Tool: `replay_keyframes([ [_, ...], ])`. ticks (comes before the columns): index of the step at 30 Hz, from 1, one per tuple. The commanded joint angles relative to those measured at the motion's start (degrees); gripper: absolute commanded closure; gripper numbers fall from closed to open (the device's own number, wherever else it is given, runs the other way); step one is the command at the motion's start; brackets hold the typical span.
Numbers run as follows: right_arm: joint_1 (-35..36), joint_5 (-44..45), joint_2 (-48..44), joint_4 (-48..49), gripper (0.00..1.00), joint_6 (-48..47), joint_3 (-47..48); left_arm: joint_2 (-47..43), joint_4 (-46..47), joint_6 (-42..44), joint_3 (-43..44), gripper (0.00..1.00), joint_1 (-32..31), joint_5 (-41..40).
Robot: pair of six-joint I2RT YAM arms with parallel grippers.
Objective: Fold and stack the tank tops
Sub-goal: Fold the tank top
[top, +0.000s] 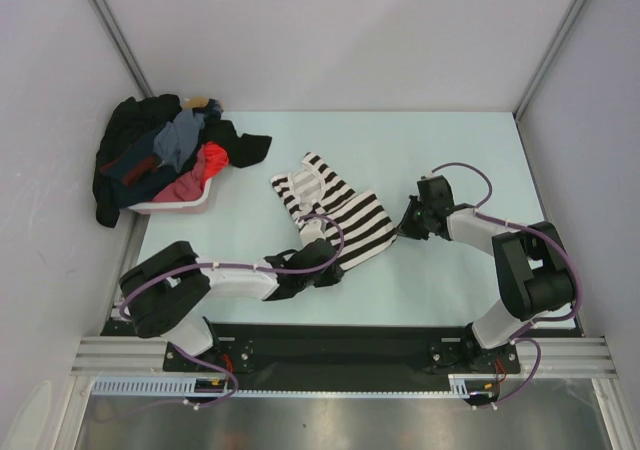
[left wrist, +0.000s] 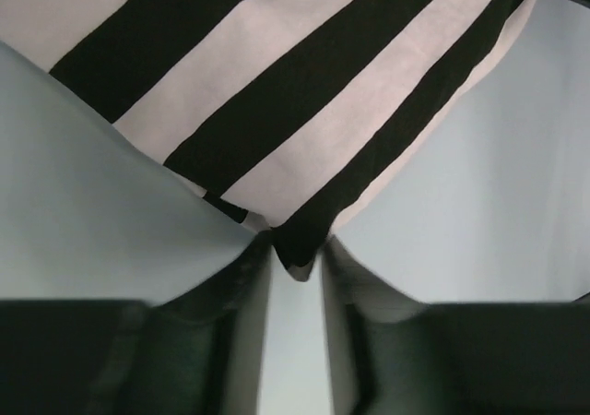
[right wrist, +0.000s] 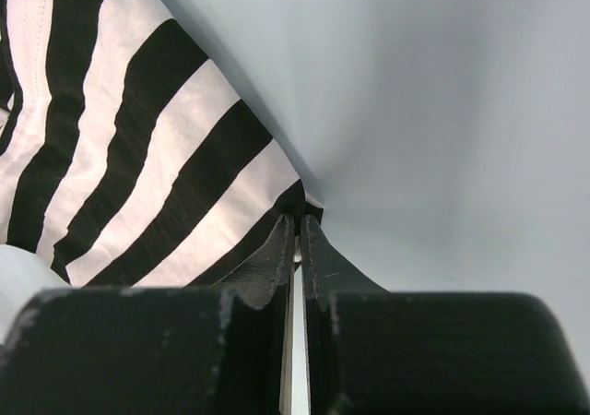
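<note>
The striped tank top (top: 335,210) looked light, thin and limp, a jersey knit that would sag and drape from wherever it was lifted and would likely stretch a little if pulled from both sides. Nothing about it seemed fragile or slippery, though a single pinched layer could probably slide out of a shallow grip. For a neat fold, the best places to take hold were judged to be the two corners of the hem, where the stitched edge gave the fingers something firmer to bite. The right gripper (right wrist: 297,226) was closed tight on the right hem corner, with a black stripe of the cloth running in between its tips. The left gripper (left wrist: 295,256) stood only partly open around the near hem corner, which sat between its fingertips (left wrist: 261,254). Whether it was already pinching the cloth could not be told. The garment lay in the middle of the pale table (top: 450,160), spread at a slant, its straps towards the far left and its hem towards the near right, somewhat rumpled around the neckline. It had broad black and white horizontal stripes with a pale binding along the edge. Well apart at the far left, a pale pink basket (top: 185,207) held a heap of clothes (top: 170,150) in black, grey-blue and red, not touching the striped top.
</note>
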Motion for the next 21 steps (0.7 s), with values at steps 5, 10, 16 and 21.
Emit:
replay_keyframes([
  [5, -0.2, 1.3, -1.4, -0.2, 1.00, -1.6, -0.2, 1.1, 1.7, 1.3, 1.3, 1.00, -0.5, -2.0],
  [10, -0.2, 1.5, -2.2, -1.2, 1.00, -1.7, -0.1, 0.6, 1.8, 0.7, 0.3, 1.00, -2.5, -1.6],
  [16, -0.1, 3.7, -4.9, -5.7, 1.00, -2.1, 1.2, 0.5, 3.8, -3.2, -1.8, 1.00, -6.4, 0.5],
  [21, -0.1, 6.0, -8.9, -11.1, 1.00, -2.8, 2.2, -0.7, 3.2, -4.5, -0.4, 1.00, -8.5, 1.2],
])
